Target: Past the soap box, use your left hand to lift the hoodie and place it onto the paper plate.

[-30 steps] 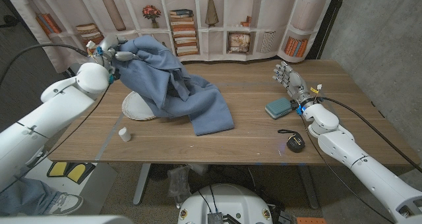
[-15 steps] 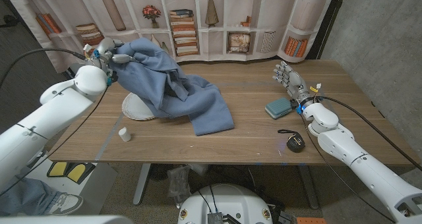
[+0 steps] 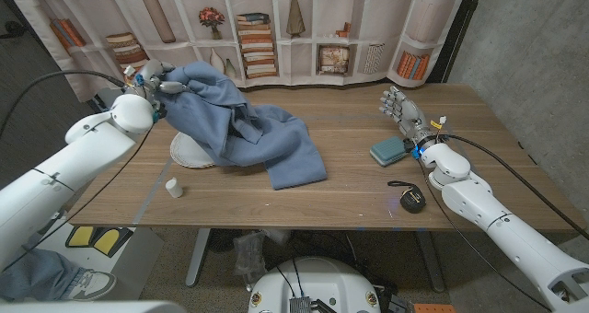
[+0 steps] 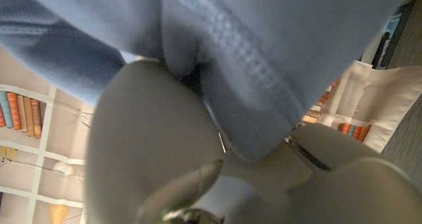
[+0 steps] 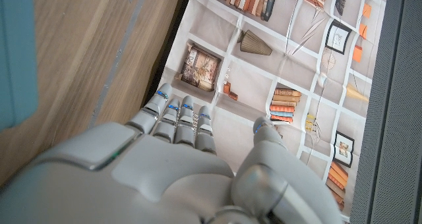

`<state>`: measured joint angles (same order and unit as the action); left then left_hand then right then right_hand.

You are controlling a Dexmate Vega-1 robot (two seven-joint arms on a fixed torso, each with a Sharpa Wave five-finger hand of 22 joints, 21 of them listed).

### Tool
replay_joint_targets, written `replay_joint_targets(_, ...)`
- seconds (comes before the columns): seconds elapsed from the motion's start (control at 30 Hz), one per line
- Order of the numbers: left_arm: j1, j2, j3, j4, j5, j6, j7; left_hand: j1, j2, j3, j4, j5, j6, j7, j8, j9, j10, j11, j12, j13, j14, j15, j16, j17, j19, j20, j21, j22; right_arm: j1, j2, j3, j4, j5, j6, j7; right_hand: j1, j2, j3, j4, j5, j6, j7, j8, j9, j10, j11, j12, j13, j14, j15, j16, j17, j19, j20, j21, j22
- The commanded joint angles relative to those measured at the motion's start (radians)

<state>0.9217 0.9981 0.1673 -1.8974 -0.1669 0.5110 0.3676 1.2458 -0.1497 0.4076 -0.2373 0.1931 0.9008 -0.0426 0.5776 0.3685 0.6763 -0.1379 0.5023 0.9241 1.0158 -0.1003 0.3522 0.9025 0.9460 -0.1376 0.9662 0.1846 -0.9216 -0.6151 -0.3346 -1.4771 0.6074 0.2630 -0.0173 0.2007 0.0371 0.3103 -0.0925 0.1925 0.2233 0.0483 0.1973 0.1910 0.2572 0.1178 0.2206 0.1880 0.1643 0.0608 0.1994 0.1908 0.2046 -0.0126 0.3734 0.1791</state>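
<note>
A blue hoodie [image 3: 248,129] hangs from my left hand [image 3: 155,77], which grips one end of it up high at the table's far left. The cloth drapes down over the right part of the white paper plate [image 3: 190,150] and trails onto the wood toward the middle. In the left wrist view the blue hoodie [image 4: 264,59] is bunched between my fingers [image 4: 151,145]. The teal soap box [image 3: 389,149] lies at the right, just in front of my right hand [image 3: 400,106]. That hand is empty, fingers apart, also seen in the right wrist view [image 5: 184,151].
A small white cylinder [image 3: 173,189] stands near the front left edge. A black round object with a strap [image 3: 411,199] lies at the front right. A printed bookshelf backdrop [image 3: 294,28] runs behind the table.
My left hand has shifted slightly right and down with the hoodie's end, pulling the cloth a little further over the plate. The right arm is still.
</note>
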Motion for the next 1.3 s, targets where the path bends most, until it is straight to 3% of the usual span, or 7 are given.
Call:
replay_joint_targets(0.03, -0.027, -0.002, 0.045, 0.038, 0.002, 0.013, -0.002, 0.147, 0.151, 0.108, 0.099, 0.004, 0.114, 0.102, 0.006, 0.000, 0.011, 0.002, -0.007, 0.006, 0.070, -0.104, -0.005, 0.004, -0.006, -0.054, 0.011, 0.001, 0.006, 0.000, -0.007, 0.003, 0.001, -0.017, 0.000, -0.002, 0.008, 0.002, -0.003, -0.003, 0.009, -0.002, 0.002, 0.002, 0.006, -0.004, 0.003, 0.004, 0.006, 0.000, -0.003, 0.003, 0.008, 0.003, -0.003, 0.003)
replay_joint_targets(0.83, -0.003, -0.013, 0.072, 0.090, -0.033, 0.021, 0.014, 0.146, 0.147, 0.124, 0.098, 0.004, 0.116, 0.105, 0.005, -0.003, 0.015, 0.005, -0.015, 0.011, 0.069, -0.098, -0.015, 0.010, -0.030, -0.045, 0.014, -0.003, 0.018, 0.000, -0.023, 0.007, 0.000, -0.045, 0.007, -0.001, 0.009, 0.001, -0.004, -0.003, 0.009, -0.002, 0.002, 0.002, 0.007, -0.003, 0.003, 0.004, 0.006, 0.001, -0.003, 0.003, 0.011, 0.004, -0.010, 0.003)
replay_joint_targets(1.3, -0.043, -0.033, 0.116, 0.147, -0.050, 0.031, -0.004, 0.145, 0.145, 0.131, 0.097, 0.003, 0.115, 0.108, 0.005, -0.004, 0.016, 0.005, -0.019, 0.014, 0.069, -0.099, -0.019, 0.014, -0.035, -0.044, 0.021, -0.003, -0.002, -0.003, -0.016, -0.007, 0.005, -0.046, -0.007, -0.002, 0.009, 0.000, -0.004, -0.003, 0.009, -0.003, 0.002, 0.002, 0.008, -0.002, 0.004, 0.005, 0.005, -0.001, -0.003, 0.003, 0.012, 0.004, -0.014, 0.004)
